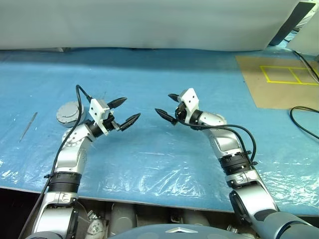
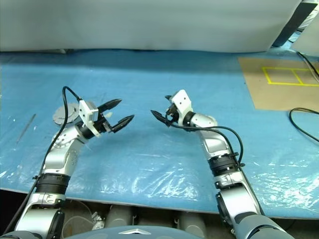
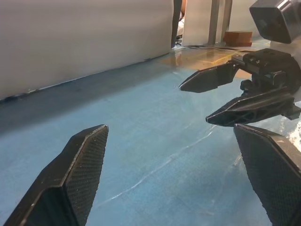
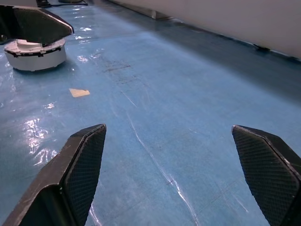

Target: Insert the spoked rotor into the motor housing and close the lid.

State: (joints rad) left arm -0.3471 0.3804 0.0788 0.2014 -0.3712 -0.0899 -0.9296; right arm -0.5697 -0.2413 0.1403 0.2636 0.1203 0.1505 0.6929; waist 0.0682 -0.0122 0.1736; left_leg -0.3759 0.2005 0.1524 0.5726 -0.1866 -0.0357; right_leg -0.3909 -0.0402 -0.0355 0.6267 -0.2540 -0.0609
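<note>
round silver-grey lid (image 1: 69, 113), flat, on sheet

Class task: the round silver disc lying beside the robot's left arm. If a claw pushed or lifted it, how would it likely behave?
The round silver disc looks metal, so probably stiff and heavy for its size. It lies flat, so unlikely to roll. On the glossy blue sheet it may slide.

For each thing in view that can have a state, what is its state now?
left gripper: open, holds nothing, above the blue sheet.
right gripper: open, holds nothing, faces the left gripper.
lid: lies on the blue sheet behind the left arm, closed over a round puck; not gripped.
thin rod: lies flat on the sheet, untouched.
</note>
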